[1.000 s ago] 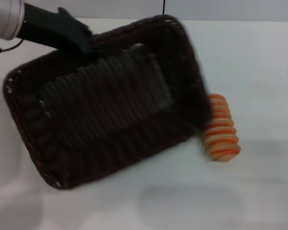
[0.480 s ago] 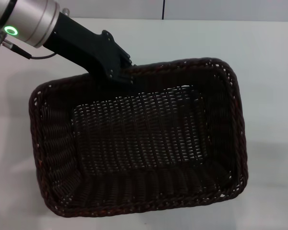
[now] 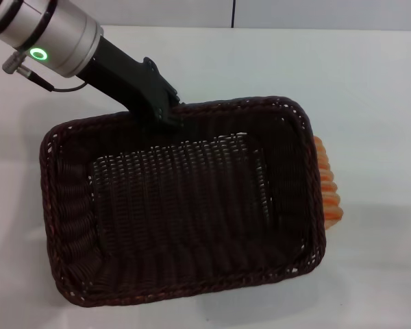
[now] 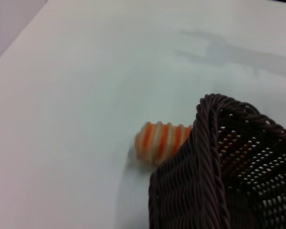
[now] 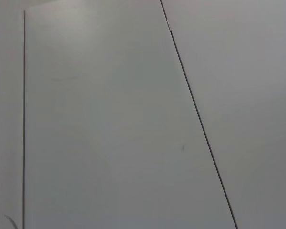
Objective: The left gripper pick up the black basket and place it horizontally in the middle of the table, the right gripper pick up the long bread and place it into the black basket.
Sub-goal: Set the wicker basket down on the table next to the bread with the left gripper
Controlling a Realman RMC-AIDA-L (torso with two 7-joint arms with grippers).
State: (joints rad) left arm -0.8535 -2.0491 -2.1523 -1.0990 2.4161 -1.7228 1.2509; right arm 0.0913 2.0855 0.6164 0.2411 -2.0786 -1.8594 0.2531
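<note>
While the left gripper is pinching the far rim of the black basket, the basket is sitting over the table, slightly skewed. Long bread is peeking out beside the basket's right edge, mostly hidden. Right gripper is showing nowhere.

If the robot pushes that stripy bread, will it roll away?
Probably a little. The long bread looks rounded and ridged, so a sideways push might roll it. It lies against the black basket, held by the left gripper, which may stop it on that side. It looks soft, so a squeeze might dent it.
</note>
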